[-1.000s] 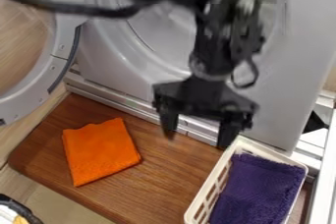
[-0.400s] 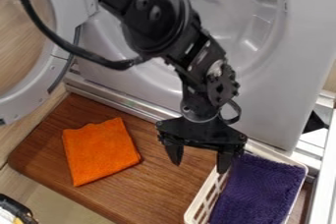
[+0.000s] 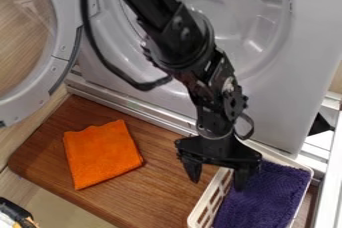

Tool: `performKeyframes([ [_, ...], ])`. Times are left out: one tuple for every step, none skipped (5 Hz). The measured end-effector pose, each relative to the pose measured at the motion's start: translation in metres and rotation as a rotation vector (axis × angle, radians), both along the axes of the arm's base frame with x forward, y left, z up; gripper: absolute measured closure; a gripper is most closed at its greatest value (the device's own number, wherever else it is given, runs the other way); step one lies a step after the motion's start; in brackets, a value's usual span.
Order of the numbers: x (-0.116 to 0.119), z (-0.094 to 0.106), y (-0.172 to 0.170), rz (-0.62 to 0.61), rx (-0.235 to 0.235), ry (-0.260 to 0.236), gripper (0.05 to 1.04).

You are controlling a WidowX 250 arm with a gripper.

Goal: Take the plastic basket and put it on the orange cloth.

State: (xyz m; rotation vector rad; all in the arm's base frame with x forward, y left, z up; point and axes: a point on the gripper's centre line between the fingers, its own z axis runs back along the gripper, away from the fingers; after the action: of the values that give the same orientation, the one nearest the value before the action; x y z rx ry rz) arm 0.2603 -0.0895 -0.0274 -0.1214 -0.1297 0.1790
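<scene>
A: Where do we find the plastic basket (image 3: 208,195)?

B: We see it at the lower right, white with slotted walls, on the brown wooden counter (image 3: 167,192). A purple cloth (image 3: 260,202) lies inside, and the view's bottom edge cuts the basket off.

A: And the gripper (image 3: 217,184)?

B: We find it hanging at the basket's left side, its fingers (image 3: 193,171) open and spread apart. One finger points down just outside the left wall; the other is on the inner side, at the purple cloth. We cannot tell whether either touches anything.

A: What do we note of the orange cloth (image 3: 101,154)?

B: It lies flat on the counter's left part, well apart from the basket, with bare wood between them.

A: And the surroundings?

B: Behind the counter we have a grey machine (image 3: 284,109) with a round recess, and at the left its round door (image 3: 65,44), swung open. The black arm (image 3: 184,37) slants down from the top edge, a dark cable (image 3: 100,54) looping beside it.
</scene>
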Motion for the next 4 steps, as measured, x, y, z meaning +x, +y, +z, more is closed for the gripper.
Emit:
performKeyframes([
  [-0.0038, -0.0197, -0.0025, 0.002, -0.025, 0.036, 0.141],
  [-0.0002, -0.0200, -0.0012, -0.003, -0.009, 0.028, 0.430],
  [-0.0005, -0.0186, -0.0014, -0.012, 0.005, 0.042, 0.727],
  [-0.0022, -0.0191, -0.0017, -0.024, 0.014, 0.052, 0.911],
])
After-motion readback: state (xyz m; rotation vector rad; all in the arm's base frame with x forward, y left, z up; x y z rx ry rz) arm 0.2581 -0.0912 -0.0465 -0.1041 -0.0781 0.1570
